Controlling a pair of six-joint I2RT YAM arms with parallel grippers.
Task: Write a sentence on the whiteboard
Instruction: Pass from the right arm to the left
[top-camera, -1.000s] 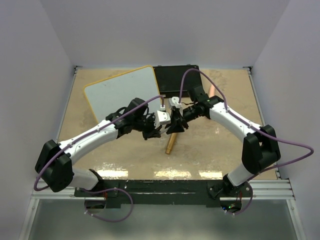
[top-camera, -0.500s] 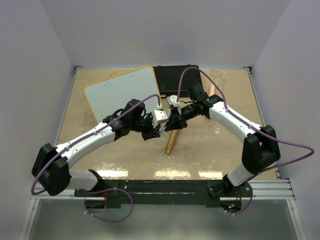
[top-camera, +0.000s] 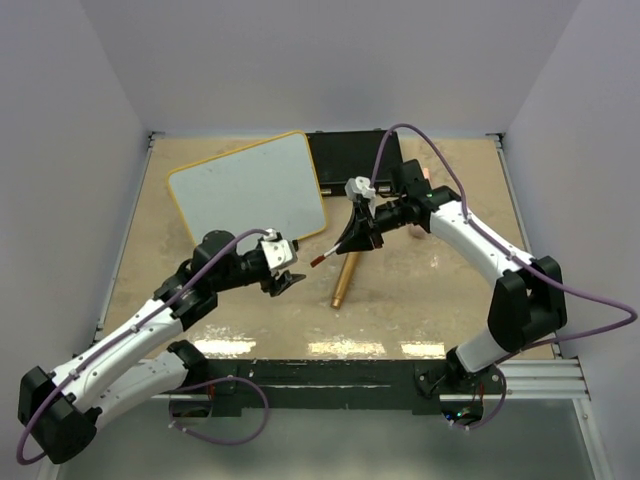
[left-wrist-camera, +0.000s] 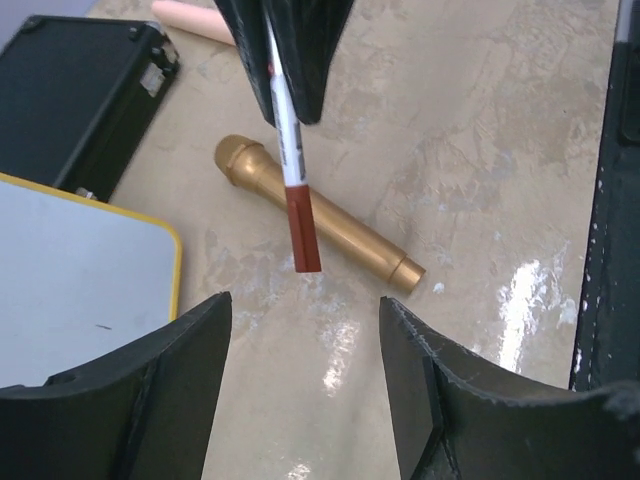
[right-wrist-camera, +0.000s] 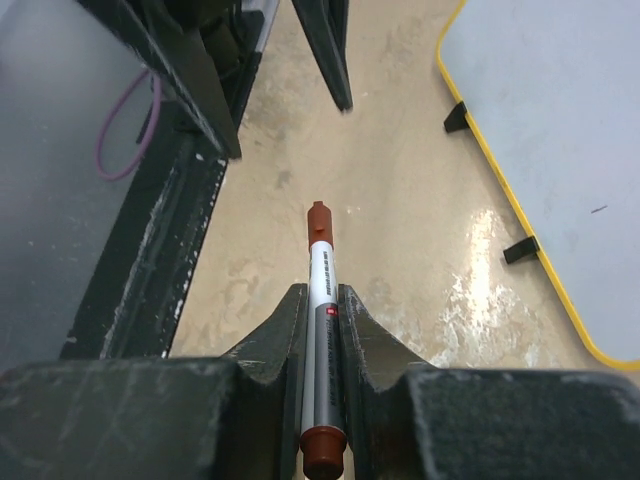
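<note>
Your left arm has pulled back toward the near-left corner since 1 second ago. Its left gripper (top-camera: 287, 281) hangs empty with jaws wide. At mid-table the right gripper (top-camera: 354, 240) is clamped on the marker (top-camera: 330, 256), and the red cap (left-wrist-camera: 303, 232) looks to be on. Toward the far-left corner the whiteboard (top-camera: 250, 190) lies flat with 0 words on it, so uncapping and all the writing remain.

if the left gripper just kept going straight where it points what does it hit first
Likely the marker, held in the right gripper: its red end hangs dead ahead. Depth is unclear; the gold tube lies beyond.
</note>
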